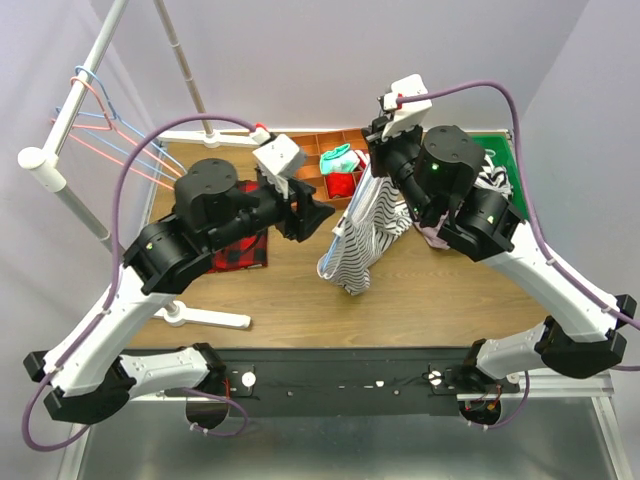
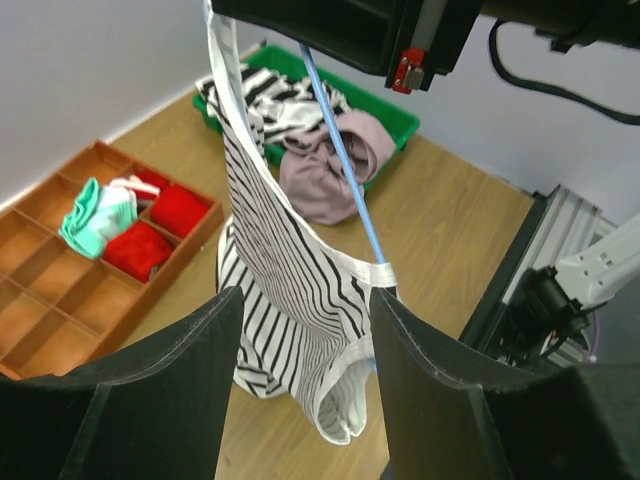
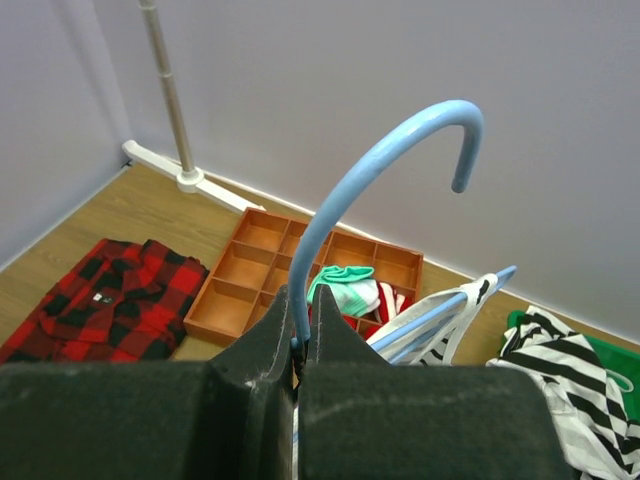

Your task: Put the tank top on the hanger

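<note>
The tank top, white with thin black stripes, hangs from the light-blue hanger above the table's middle, its hem touching the wood. One strap lies over the hanger's arm. My right gripper is shut on the hanger's neck just below the hook and holds it up; it also shows in the top view. My left gripper is open and empty, just left of the hanging top. In the left wrist view its fingers frame the top without touching it.
An orange compartment tray with socks stands at the back. A green bin holds a broad-striped garment and a mauve one. A red-black plaid shirt lies at the left. A clothes rack with pink-red hangers stands far left.
</note>
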